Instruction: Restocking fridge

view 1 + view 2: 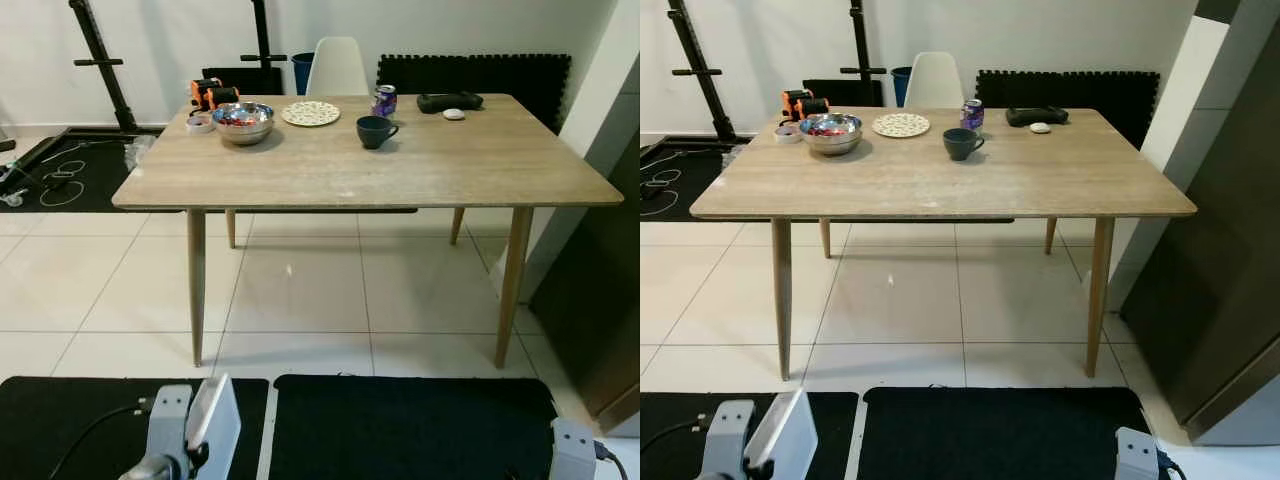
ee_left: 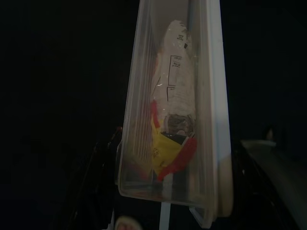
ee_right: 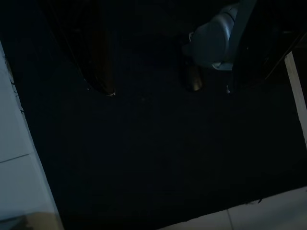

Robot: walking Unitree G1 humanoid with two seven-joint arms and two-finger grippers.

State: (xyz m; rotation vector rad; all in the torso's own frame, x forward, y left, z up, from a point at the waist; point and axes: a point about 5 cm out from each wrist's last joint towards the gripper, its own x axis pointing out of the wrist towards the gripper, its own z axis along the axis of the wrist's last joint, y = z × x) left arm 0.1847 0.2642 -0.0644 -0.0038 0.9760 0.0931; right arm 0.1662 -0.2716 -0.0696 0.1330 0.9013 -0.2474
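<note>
We record a rectangular wooden table (image 1: 400, 165) with pale, worn grain and four tapered legs, standing on glossy white tile. Along its far edge, from the far left corner inward: a steel bowl (image 1: 243, 122), round and polished; a flat patterned plate (image 1: 311, 113); a dark glazed mug (image 1: 375, 131) with a printed can (image 1: 384, 100) just behind it. Near the far right corner lies a black oblong object (image 1: 449, 101) beside a small white disc (image 1: 454, 114).

Our left gripper (image 2: 165, 211) hangs low over a black mat (image 1: 410, 425), clamped on a clear rigid plastic container (image 2: 175, 115) holding crinkled red, yellow and white packaging. Our right gripper (image 3: 144, 88) hangs idle, fingers apart with nothing between them.
</note>
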